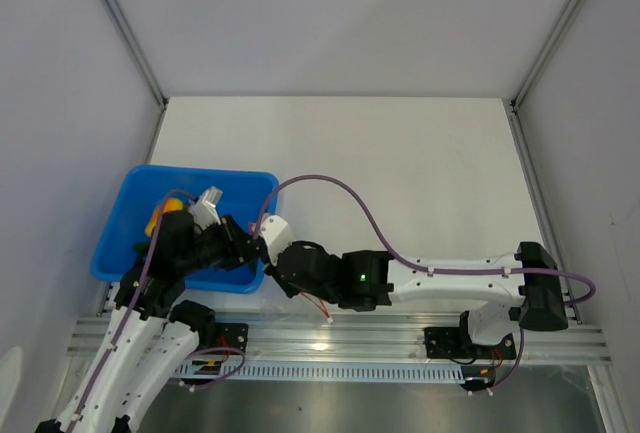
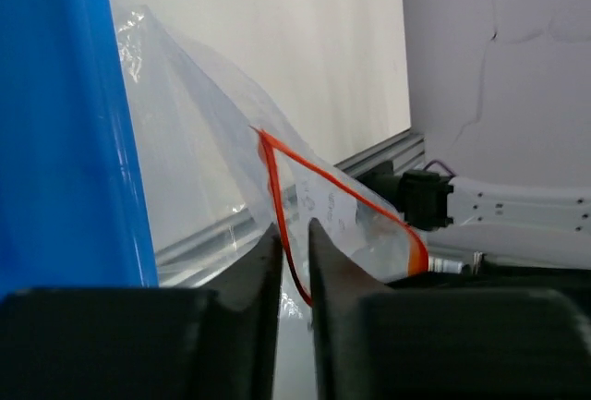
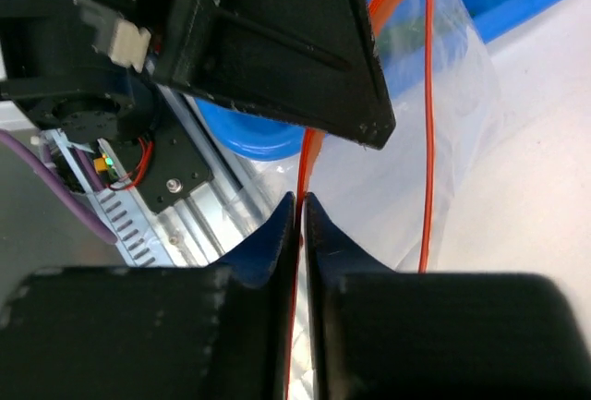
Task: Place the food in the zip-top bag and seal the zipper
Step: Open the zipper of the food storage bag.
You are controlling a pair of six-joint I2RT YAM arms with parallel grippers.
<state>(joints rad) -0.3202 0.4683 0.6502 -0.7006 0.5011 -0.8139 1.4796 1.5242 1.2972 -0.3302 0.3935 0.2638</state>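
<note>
Clear crinkly square plastic zip-top bag [image 2: 199, 141] held up off worktop at near-left corner, just beside right wall of blue plastic tray [image 1: 235, 193]. Thin orange-red zipper strip [image 2: 277, 197] gripped at two spots: left gripper [image 2: 294, 266] closed on it, fingers almost together; right gripper [image 3: 300, 211] clamped tight on same strip just beside (left's black finger seen directly above in right wrist view). Bag mouth seen gaping, strip split into two diverging lines. Rounded yellow-orange toy food piece [image 1: 158, 219] seen lying in tray, partly covered by left arm.
</note>
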